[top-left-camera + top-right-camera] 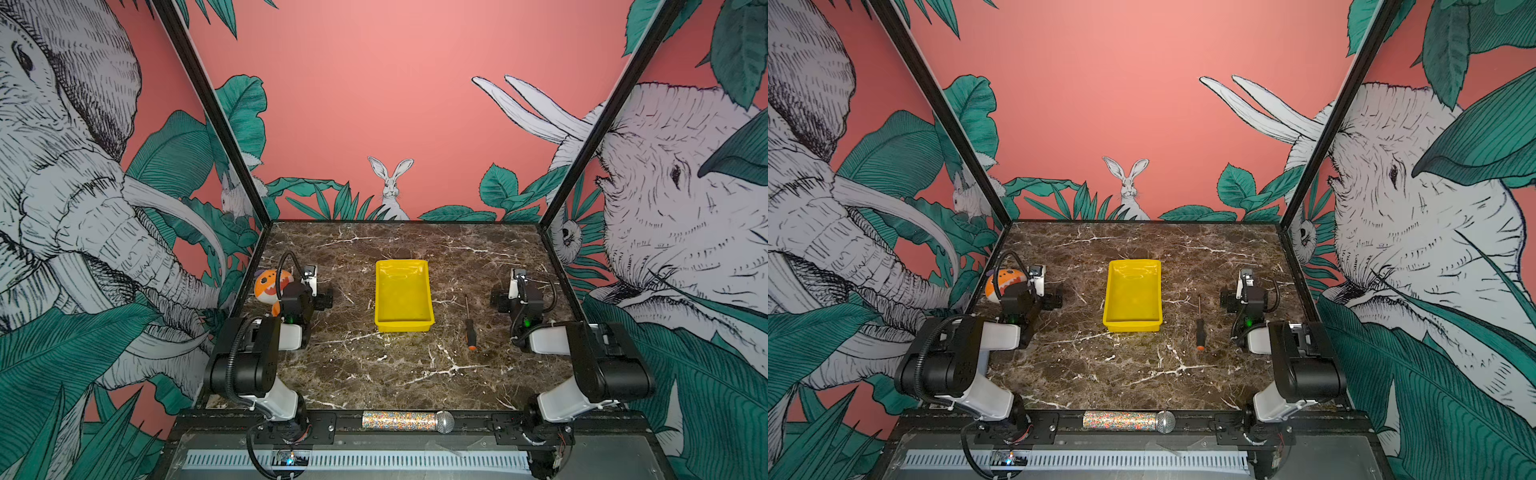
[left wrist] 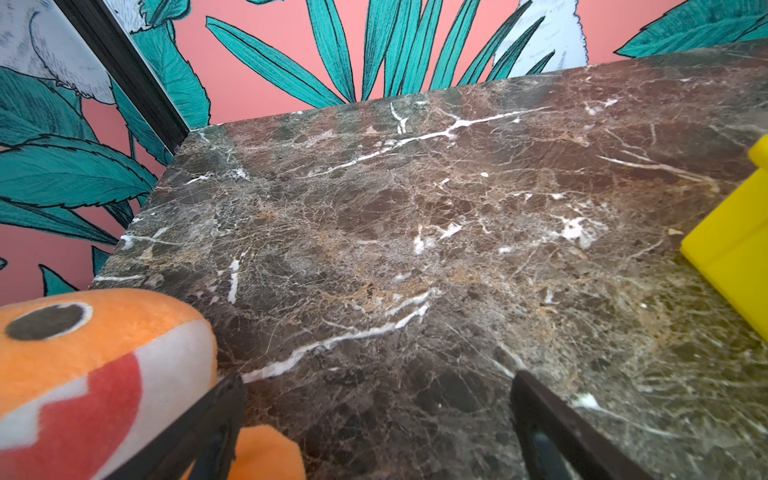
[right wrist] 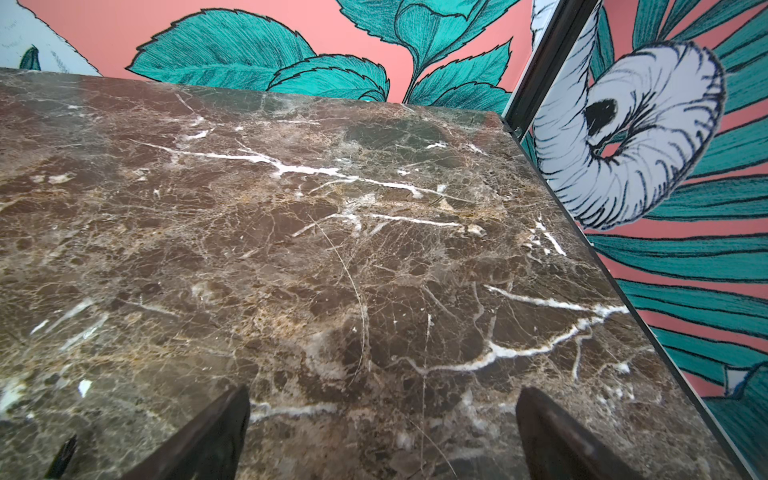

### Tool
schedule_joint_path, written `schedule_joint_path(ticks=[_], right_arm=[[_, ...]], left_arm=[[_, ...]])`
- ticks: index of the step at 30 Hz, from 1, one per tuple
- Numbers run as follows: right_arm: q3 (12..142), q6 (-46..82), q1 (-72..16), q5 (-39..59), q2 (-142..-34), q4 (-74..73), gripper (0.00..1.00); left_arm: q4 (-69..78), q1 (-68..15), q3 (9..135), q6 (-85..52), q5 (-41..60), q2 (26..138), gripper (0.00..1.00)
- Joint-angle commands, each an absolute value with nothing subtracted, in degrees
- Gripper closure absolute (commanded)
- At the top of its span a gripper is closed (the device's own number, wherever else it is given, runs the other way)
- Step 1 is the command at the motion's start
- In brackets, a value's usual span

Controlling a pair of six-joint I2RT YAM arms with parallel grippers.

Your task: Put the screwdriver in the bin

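- Brown marble tabletop (image 1: 399,374) with white veins; a black frame edges it.
- Walls all round: pink mural with green leaves, elephants on the sides, a white rabbit (image 1: 390,187) on the back wall.
- Yellow bin (image 1: 402,320) sits mid-table, long side running front to back, nothing visible inside in both top views.
- Screwdriver (image 1: 469,328) lies flat on the marble just right of the bin, apart from it, orange end toward the front, shaft pointing back.
- Right gripper (image 3: 382,399) hovers over bare marble at right, jaws spread wide, holding nothing; screwdriver lies between it and the bin.
- Left gripper (image 2: 376,384) at left, jaws apart, nothing between them.
- Orange plush toy (image 2: 95,357) right beside the left gripper; contact unclear.
- Glittery microphone (image 1: 405,422) lies on the black front rail, off the marble.
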State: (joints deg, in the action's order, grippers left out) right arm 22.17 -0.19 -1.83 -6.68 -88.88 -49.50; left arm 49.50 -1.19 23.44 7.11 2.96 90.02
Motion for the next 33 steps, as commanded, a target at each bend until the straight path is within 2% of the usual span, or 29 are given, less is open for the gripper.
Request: schedule_joint_path(ticks=[1,11,13,15,18,21,24,28,33], right_arm=[[22.4,0.2,-1.9,-7.1,-88.8,-52.3,0.01],[22.3,0.3,-1.9,-7.0,-88.7,-52.3,0.01],[22.7,0.5,-1.9,-7.1,-87.6,-50.8,0.01],[24.2,0.6,-1.9,-8.0,-83.2,-44.7,0.01],[30.5,3.4,-1.9,-9.4,-75.8,-27.0,0.01],[38.1,12.4,-1.9,-11.9,-70.9,-10.5,0.01],[44.5,15.3,-2.0,-8.2,-67.8,0.4,0.01],[53.1,16.5,-2.1,-2.3,-65.8,14.6,0.01],[58.3,15.5,-2.4,5.7,-63.6,25.5,0.01]], left_arm=[[49.3,-1.3,23.9,6.9,2.7,88.9,0.0],[49.8,-1.3,23.7,6.2,0.2,88.9,0.0],[49.9,-2.3,22.9,5.9,-5.4,85.6,0.0],[34.0,-2.8,26.9,4.1,-9.4,76.5,0.0],[11.8,-2.8,37.6,0.2,-8.9,67.5,0.0],[-4.4,-2.8,48.8,-8.5,-10.4,64.3,0.0],[-20.6,-2.8,61.4,-13.2,-8.5,65.7,0.0],[-30.2,-2.8,70.5,-14.6,-0.1,67.5,0.0],[-35.1,-2.9,72.7,-13.1,6.7,69.4,0.0]])
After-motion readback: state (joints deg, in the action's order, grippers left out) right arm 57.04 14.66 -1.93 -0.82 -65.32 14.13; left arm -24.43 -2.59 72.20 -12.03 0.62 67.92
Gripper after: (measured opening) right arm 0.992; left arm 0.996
